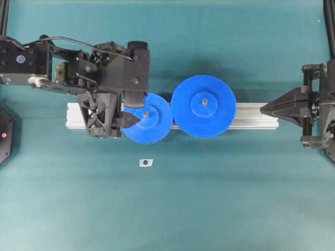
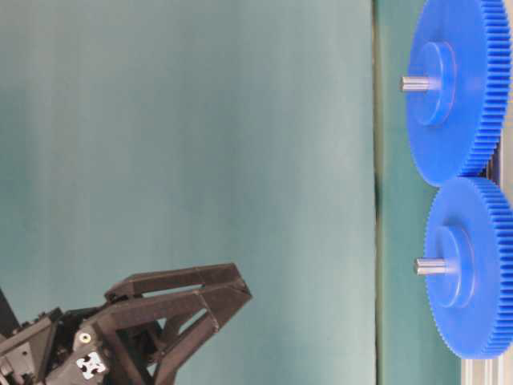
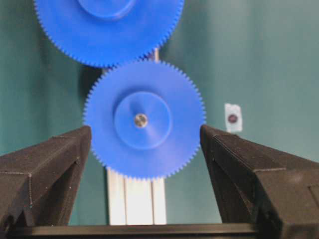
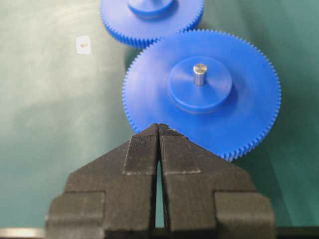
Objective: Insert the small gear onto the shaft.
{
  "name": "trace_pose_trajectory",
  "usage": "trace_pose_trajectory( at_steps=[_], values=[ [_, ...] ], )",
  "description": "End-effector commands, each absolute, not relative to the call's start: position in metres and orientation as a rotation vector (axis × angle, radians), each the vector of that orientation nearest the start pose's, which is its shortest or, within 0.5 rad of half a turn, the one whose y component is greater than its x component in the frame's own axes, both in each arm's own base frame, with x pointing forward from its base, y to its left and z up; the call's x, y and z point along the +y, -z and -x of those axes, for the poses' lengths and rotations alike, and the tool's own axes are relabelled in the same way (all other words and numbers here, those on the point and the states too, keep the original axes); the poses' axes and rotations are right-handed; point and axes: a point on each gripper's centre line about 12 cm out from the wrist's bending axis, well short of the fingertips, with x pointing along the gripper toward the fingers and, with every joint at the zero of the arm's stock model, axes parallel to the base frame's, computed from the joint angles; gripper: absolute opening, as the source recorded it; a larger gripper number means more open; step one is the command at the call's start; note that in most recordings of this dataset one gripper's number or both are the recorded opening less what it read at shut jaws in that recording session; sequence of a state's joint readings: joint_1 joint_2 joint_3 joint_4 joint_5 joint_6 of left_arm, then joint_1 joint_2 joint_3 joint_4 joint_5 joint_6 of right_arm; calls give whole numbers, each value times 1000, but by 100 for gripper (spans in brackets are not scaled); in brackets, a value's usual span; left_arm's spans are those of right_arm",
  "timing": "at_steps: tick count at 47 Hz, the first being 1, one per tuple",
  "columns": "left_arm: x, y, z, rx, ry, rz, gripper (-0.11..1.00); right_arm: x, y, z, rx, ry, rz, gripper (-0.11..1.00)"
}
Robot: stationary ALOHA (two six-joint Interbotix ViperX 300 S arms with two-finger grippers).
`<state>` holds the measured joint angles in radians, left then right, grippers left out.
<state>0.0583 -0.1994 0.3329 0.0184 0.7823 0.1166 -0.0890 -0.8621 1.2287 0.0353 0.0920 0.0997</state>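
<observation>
I'm working over a teal-green mat (image 1: 220,209) that covers the whole table, with dark frame posts at the top corners of the overhead view. A silvery aluminium rail (image 1: 251,116) lies across the mat, running from under my left gripper (image 1: 133,111) to the tip of my right gripper (image 1: 266,108). The small gear (image 3: 144,119) sits on the rail directly ahead of my left gripper, framed between its two fingers (image 3: 47,172) without either one touching it; those jaws stand wide apart with nothing in them. The shaft (image 3: 140,120) shows as a grey pin end in the centre of the gear's raised hub, so the gear is already seated on it. Just beyond the small gear, teeth meeting teeth, is the wider gear (image 1: 203,106) on its own grey pin (image 4: 200,73), and it lies between my two grippers. My right gripper points at the wider gear's rim from the far end of the rail, its jaws pressed together on nothing. To the right of my left gripper, a small white tag with a dark dot (image 3: 233,118) lies loose on the mat.
</observation>
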Motion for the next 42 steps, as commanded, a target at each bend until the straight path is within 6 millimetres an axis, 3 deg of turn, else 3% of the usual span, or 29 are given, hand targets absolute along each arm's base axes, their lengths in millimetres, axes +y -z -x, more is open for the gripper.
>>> trace_pose_trajectory(
  at_steps=[1, 42],
  values=[
    [22, -313, -368, 874, -7, -109, 83, -18, -212, -198, 439, 119, -165, 2],
    [22, -306, -370, 891, -6, -107, 83, -18, -210, -198, 442, 119, -166, 2]
  ],
)
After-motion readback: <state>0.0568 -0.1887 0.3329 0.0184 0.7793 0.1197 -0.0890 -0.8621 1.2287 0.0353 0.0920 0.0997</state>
